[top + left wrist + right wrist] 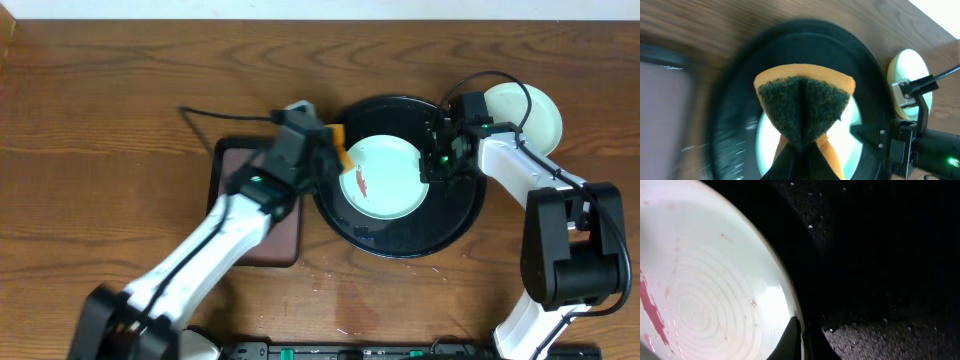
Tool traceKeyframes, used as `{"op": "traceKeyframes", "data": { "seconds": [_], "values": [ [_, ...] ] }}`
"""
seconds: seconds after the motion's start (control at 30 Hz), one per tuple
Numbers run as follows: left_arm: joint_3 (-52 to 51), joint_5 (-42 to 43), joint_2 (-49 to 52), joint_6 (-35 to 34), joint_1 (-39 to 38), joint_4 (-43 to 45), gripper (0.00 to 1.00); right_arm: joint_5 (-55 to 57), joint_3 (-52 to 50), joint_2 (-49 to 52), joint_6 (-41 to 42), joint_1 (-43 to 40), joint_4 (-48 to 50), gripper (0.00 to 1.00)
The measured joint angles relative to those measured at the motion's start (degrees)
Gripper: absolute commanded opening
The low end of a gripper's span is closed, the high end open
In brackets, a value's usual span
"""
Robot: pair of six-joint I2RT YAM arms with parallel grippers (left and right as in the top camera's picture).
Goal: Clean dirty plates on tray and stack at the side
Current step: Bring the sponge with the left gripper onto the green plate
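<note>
A pale mint plate [390, 185] with a reddish smear [360, 183] lies on the round black tray [455, 215]. My left gripper [322, 152] is shut on an orange sponge with a dark green scouring face [802, 97], held just above the plate's left edge [767, 145]. My right gripper [437, 162] is shut on the plate's right rim [795, 311], one finger inside and one outside. The smear also shows in the right wrist view [651, 307]. Another pale plate with a yellowish rim [525, 110] sits on the table to the right of the tray; whether a second lies under it is unclear.
A rectangular maroon tray with a black rim [262, 205] lies left of the black tray, partly under my left arm. My left arm's black cable [225, 115] hangs in the air behind it. The tray's floor [880, 255] carries small water specks.
</note>
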Motion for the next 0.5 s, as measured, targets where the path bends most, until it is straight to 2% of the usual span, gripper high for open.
{"op": "traceKeyframes", "data": {
  "seconds": [0.3, 0.4, 0.5],
  "values": [
    [-0.20, 0.20, 15.39, -6.38, -7.17, 21.00, 0.08, -0.57, 0.00, 0.13, 0.00, -0.04, 0.42, 0.01],
    [-0.20, -0.31, 19.26, -8.70, -8.83, 24.81, 0.08, -0.61, 0.00, 0.15, 0.00, -0.04, 0.46, 0.01],
    [-0.20, -0.79, 21.94, -11.04, -9.46, 24.94, 0.08, -0.61, 0.00, 0.15, 0.00, -0.04, 0.44, 0.01]
  ]
}}
